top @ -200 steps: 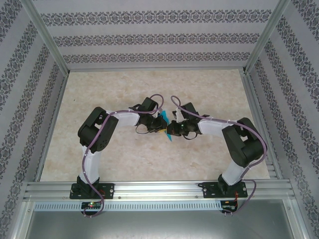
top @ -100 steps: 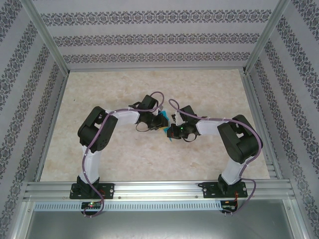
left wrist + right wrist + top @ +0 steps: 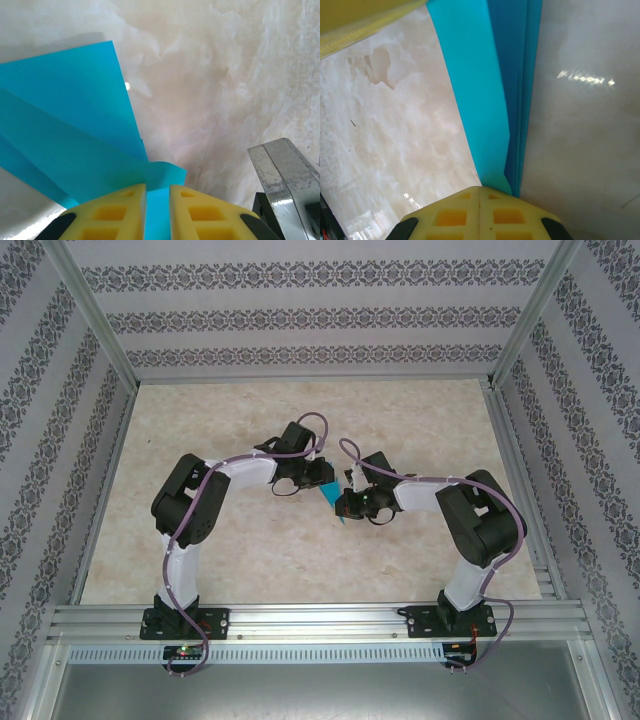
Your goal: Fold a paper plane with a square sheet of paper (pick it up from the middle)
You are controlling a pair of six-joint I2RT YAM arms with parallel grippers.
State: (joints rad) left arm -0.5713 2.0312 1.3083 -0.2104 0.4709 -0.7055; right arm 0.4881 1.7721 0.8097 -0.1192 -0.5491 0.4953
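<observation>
1. Left jaws are part open over the square sheet of paper [image 3: 65, 125]. In the left wrist view their yellow fingers [image 3: 115, 210] stand at the bottom centre of the frame with a thin slit between them. A strip of teal paper fills that slit.
2. Right jaws are squeezed fully together. In the right wrist view their yellow fingers [image 3: 455, 215] meet at the bottom centre. The folded edge of the paper [image 3: 480, 75] runs down into their tips, so they appear to pinch it.
3. From the top, the paper [image 3: 333, 502] is a small teal sliver at the middle of the frame. It sits between the tips of the left arm [image 3: 240, 472] and the right arm [image 3: 430, 495].
4. In the left wrist view the paper fans out to the upper left in overlapping creased layers.
5. In the right wrist view it rises as a narrow band of stacked layers to the top centre.
6. Beneath lies the pale marbled counter [image 3: 250, 550].
7. A grey metal block [image 3: 285, 175] shows at the lower right of the left wrist view.
8. A blurred yellow shape [image 3: 365, 22] crosses the upper left of the right wrist view.
9. Patterned walls [image 3: 300, 310] surround the counter.
</observation>
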